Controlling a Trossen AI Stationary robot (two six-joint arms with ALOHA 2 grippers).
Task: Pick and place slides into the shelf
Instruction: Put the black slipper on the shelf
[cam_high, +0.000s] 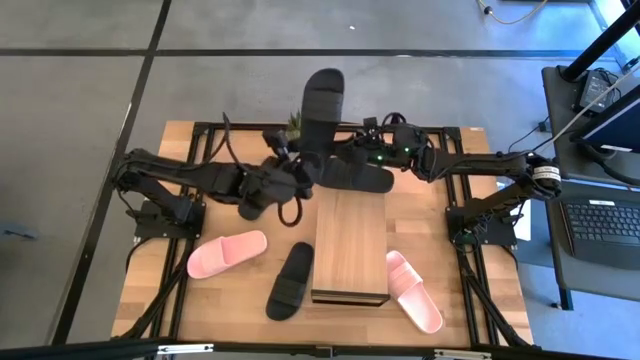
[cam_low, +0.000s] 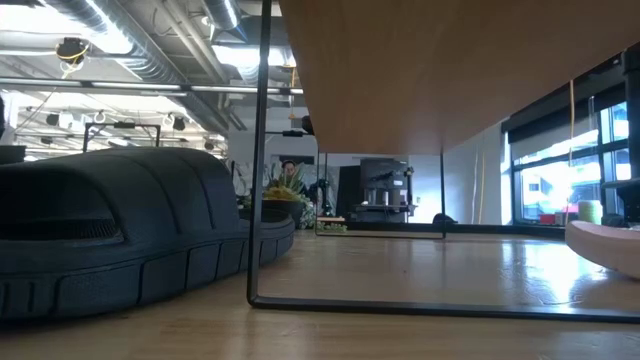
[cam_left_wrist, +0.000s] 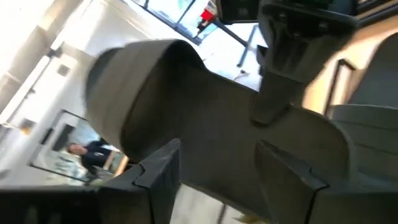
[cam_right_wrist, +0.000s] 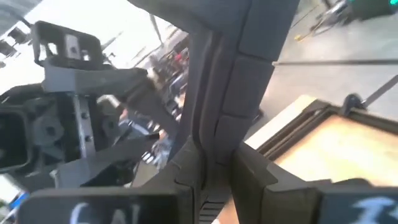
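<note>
Worktop (cam_high: 180, 310): pale wood on a dark frame, seen from above. Shelf (cam_high: 350, 245): long wood-grain rack set at centre, running near to far; in the low view its plank underside (cam_low: 420, 70) fills the upper frame, w/ thin dark legs below.

Left arm and right arm are brought together at the shelf's far end. One black slide (cam_high: 322, 108) is held raised there, pointing away past the far edge of the worktop. Left pincer (cam_high: 302, 172): fingers (cam_left_wrist: 158, 177) are part open by this slide (cam_left_wrist: 205, 143), as shown in the left wrist view. Right pincer (cam_high: 345, 158): fingers (cam_right_wrist: 252, 171) are closed on the same slide's edge (cam_right_wrist: 230, 74).

A second black slide (cam_high: 358, 178) lies across the shelf's far end. A third black slide (cam_high: 291, 281) is on the worktop just left of the shelf, large in the low view (cam_low: 120, 230). Pink slides: one (cam_high: 227, 253) farther left, one (cam_high: 412, 290) just right of the shelf.
</note>
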